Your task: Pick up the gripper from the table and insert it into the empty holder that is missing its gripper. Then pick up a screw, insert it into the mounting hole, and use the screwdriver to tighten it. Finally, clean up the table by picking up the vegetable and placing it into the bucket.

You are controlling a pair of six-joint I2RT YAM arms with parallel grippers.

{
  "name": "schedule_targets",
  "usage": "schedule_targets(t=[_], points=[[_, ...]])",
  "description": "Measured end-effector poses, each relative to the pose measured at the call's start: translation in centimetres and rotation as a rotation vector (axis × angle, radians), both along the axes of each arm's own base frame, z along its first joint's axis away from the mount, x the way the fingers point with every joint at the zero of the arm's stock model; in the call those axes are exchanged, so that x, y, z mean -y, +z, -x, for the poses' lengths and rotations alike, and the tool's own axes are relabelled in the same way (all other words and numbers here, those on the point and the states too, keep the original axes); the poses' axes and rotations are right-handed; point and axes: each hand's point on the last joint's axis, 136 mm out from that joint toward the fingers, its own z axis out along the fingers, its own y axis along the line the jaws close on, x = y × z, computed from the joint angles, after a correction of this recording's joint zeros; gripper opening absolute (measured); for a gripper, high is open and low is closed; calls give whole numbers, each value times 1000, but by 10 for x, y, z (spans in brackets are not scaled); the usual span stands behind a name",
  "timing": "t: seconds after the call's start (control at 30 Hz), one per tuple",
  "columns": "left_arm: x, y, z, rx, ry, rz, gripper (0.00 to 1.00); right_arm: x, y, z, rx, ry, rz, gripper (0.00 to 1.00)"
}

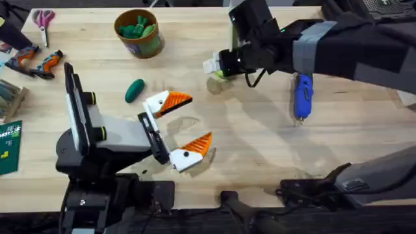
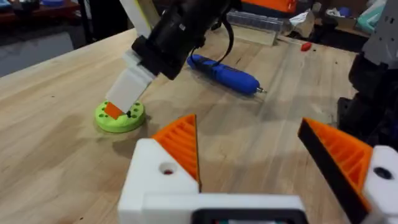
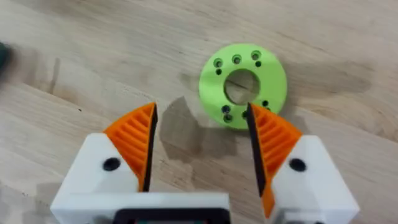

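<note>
Right now I see the left gripper [image 1: 184, 127] with its fingers spread wide and empty, just right of the vegetable [image 1: 134, 90], which lies on the bench [image 1: 260, 149] below the bucket [image 1: 138, 32]. Further right of the vegetable, my right gripper [image 3: 202, 134] hovers over the lime-green disc [image 3: 243, 85], fingers apart and holding nothing, and the screwdriver [image 1: 303, 96] lies beyond it.

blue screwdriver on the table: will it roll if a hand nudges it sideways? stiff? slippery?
Probably rolls: the blue screwdriver has a round cylindrical body lying flat on the smooth wooden table, though its uneven profile may make it curve. Likely stiff, since it looks like moulded plastic with a thin metal tip. The glossy shell could slip between narrow pads.
</note>
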Motion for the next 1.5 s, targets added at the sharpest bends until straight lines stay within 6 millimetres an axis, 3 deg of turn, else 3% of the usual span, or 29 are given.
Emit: schedule_targets(t=[0.13,0.33,0.67,0.77,1.37,1.4,1.43,1.5], points=[[0,0,0,0,0,0,986,-2,0,0,4,3,-1,726],[0,0,0,0,0,0,986,-2,-16,-1,-21,1,14,595],[0,0,0,0,0,0,986,-3,-19,-4,-17,-2,14,584],[0,0,0,0,0,0,986,-3,-29,-4,-34,-2,25,584],[0,0,0,0,0,0,985,1,-28,-11,1,-24,47,532],[0,0,0,0,0,0,986,1,-28,-11,1,-25,48,522],[0,0,0,0,0,0,986,1,-28,-11,1,-25,48,431],[0,0,0,0,0,0,986,1,-28,-11,1,-25,49,397]])
